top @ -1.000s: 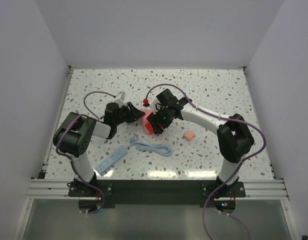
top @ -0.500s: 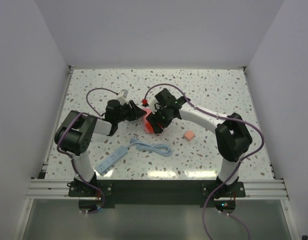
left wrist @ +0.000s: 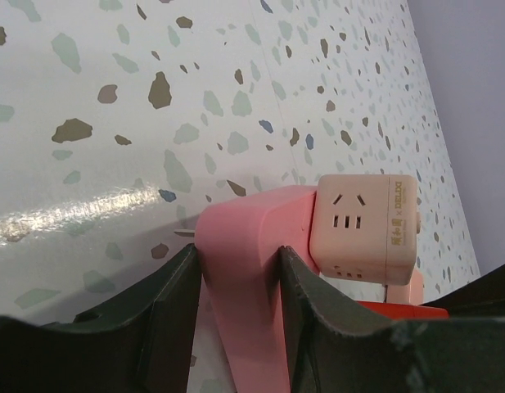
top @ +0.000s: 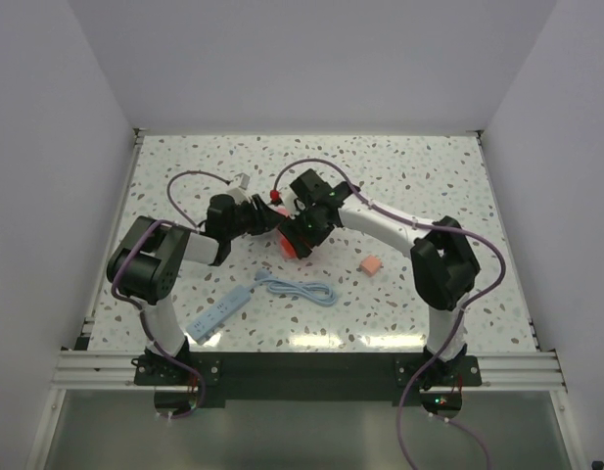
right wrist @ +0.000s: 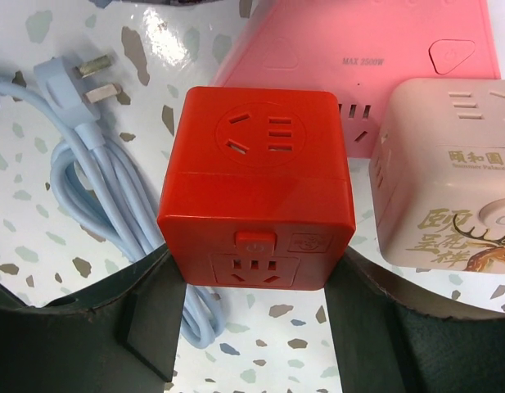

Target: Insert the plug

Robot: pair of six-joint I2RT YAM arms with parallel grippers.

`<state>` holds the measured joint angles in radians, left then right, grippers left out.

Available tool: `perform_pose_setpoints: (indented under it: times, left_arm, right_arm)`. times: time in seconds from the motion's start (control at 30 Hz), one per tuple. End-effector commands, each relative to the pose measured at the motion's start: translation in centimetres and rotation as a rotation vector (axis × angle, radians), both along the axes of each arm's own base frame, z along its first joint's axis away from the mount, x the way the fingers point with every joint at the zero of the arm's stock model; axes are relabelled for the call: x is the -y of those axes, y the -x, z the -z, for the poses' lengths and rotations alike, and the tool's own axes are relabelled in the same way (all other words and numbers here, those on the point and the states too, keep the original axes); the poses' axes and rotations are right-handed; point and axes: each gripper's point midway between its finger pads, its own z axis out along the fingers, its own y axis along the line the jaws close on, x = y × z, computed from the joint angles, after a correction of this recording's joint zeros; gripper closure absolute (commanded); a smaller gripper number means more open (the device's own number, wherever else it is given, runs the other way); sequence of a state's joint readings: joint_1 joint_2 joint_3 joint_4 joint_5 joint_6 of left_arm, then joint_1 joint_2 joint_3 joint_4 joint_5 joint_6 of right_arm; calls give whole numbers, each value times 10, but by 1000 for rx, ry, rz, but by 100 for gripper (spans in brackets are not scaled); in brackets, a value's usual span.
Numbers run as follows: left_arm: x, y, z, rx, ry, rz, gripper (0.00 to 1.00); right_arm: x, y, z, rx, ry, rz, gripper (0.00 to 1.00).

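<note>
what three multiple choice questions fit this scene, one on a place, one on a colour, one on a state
1. Where is the blue cable's plug?
A) on the table, held by nothing
B) in a drawer
C) on a shelf

2. What colour is the cube between the right gripper's fingers?
A) blue
B) red
C) white

3. What is the left gripper doing?
A) open over bare tabletop
B) out of view
C) shut on the flat pink block

Answers:
1 A, the overhead view shows the cable's plug free on the speckled top.
2 B, the right wrist view shows it bright red.
3 C, both fingers press the pink block's sides.
</note>
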<state>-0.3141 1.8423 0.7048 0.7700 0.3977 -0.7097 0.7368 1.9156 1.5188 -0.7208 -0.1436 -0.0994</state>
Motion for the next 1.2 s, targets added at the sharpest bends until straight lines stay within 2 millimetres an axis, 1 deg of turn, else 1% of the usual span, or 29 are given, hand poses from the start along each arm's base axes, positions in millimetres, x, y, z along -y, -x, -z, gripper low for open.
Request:
perform_pose_setpoints:
  times: [0.0, 0.03, 0.1, 0.23, 0.27, 0.3, 0.33, 0.37, 0.4, 0.43, 0.47, 0.53, 0.57, 0.63, 0.67, 0.9, 0.97, 1.17]
  left_arm:
    - [-11, 10, 24, -21, -79, -3, 100]
    - [-10, 11, 25, -24, -79, 2, 100]
    - [-8, 11, 28, -30, -79, 13, 100]
    - [-8, 13, 32, -39, -80, 21, 100]
    - [-8, 13, 33, -40, -83, 21, 100]
    - [-9, 13, 35, -44, -85, 20, 100]
    - [-9, 13, 36, -45, -86, 19, 100]
    - [-9, 14, 37, -45, -86, 20, 100]
    - [-9, 14, 37, -46, -84, 21, 100]
    - [-8, 15, 37, -47, -80, 24, 100]
    - [-8, 15, 38, -48, -78, 25, 100]
    - [-7, 15, 39, -50, -76, 27, 100]
    - [-7, 16, 40, -54, -75, 28, 100]
    - [-8, 17, 41, -53, -74, 31, 100]
    - [-7, 19, 42, -56, -73, 33, 100]
    - [-8, 24, 47, -61, -77, 38, 100]
    - [-8, 25, 48, -62, -76, 42, 100]
    - [-7, 27, 50, -64, -71, 50, 100]
  right_arm:
    - [-3, -31, 2, 90, 55, 89, 100]
    - [-8, -31, 6, 89, 64, 81, 100]
    - [-10, -30, 10, 77, 75, 81, 100]
    - [-8, -38, 19, 74, 120, 116, 100]
    - [-6, -37, 22, 63, 133, 119, 100]
    - [-7, -37, 22, 62, 140, 119, 100]
    - [-8, -42, 18, 83, 146, 129, 100]
    - [-7, -40, 22, 78, 168, 129, 100]
    - [-11, -42, 19, 88, 165, 127, 100]
    - [-10, -46, 18, 99, 175, 140, 100]
    - [-11, -45, 22, 97, 190, 140, 100]
    - [-16, -48, 21, 107, 187, 144, 100]
    - [-18, -48, 26, 103, 196, 138, 100]
    - [-22, -53, 24, 122, 194, 142, 100]
    - [-23, -54, 29, 121, 203, 142, 100]
    - [-41, -72, 20, 152, 163, 177, 100]
    - [-42, -75, 15, 160, 161, 180, 100]
    - [-49, -83, -6, 201, 122, 190, 100]
